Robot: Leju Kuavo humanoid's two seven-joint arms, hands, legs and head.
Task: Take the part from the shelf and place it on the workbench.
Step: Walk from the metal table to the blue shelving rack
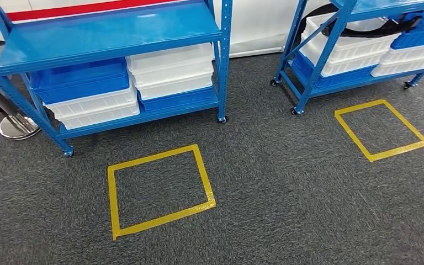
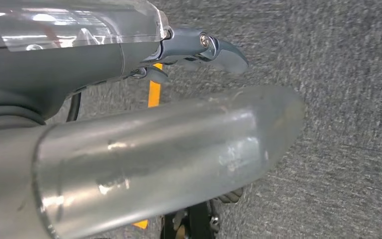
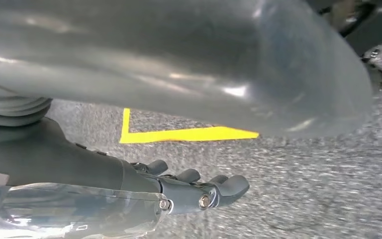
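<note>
Two blue metal shelves stand ahead on dark grey carpet, the nearer one [image 1: 105, 33] at left and another on castors [image 1: 331, 44] at right. Their lower levels hold stacked white bins [image 1: 171, 72] and blue bins [image 1: 80, 80]. A black looped item [image 1: 364, 28] lies in a top bin on the right shelf; which item is the part I cannot tell. My left hand [image 2: 144, 124] hangs over the carpet with its fingers [image 2: 214, 50] stretched out and nothing in it. My right hand [image 3: 154, 64] hangs the same way, its fingers [image 3: 204, 191] extended and empty.
Two yellow tape squares mark the floor, one [image 1: 112, 199] in front of the left shelf and one [image 1: 353, 137] before the right shelf. A round metal stand base [image 1: 16, 127] sits at the far left. A white wall with a red stripe runs behind.
</note>
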